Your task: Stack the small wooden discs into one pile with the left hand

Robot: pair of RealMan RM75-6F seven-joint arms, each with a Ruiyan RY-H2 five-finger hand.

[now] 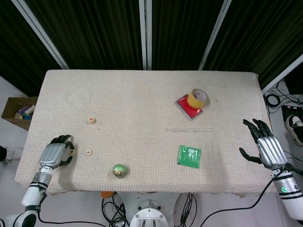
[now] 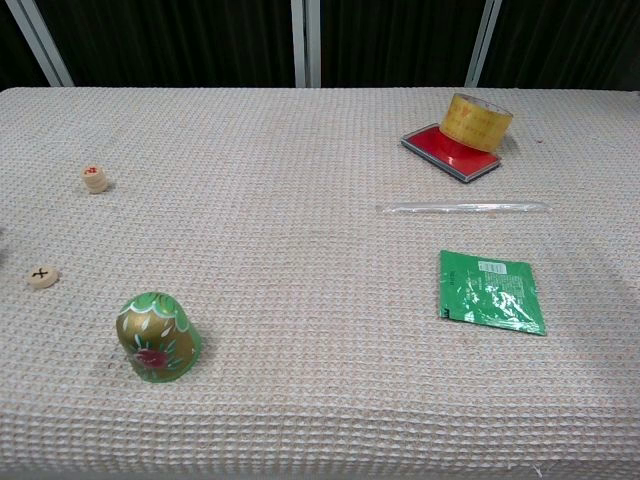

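Woven tabletop (image 1: 142, 94); round wood discs (image 1: 88, 152) near L edge. L hand (image 1: 53, 153) curled at one disc, grip unclear; R hand (image 1: 265, 144) spread.

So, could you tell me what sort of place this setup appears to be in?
Probably a robotics lab or test area: a cloth-covered table set against dark curtains, loose cables on the floor, and a cardboard box of odds and ends beside it.

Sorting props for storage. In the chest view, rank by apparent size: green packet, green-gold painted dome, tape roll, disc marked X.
1. green packet
2. green-gold painted dome, nearer the camera, so unsure
3. tape roll, farther back
4. disc marked X, clearly smallest
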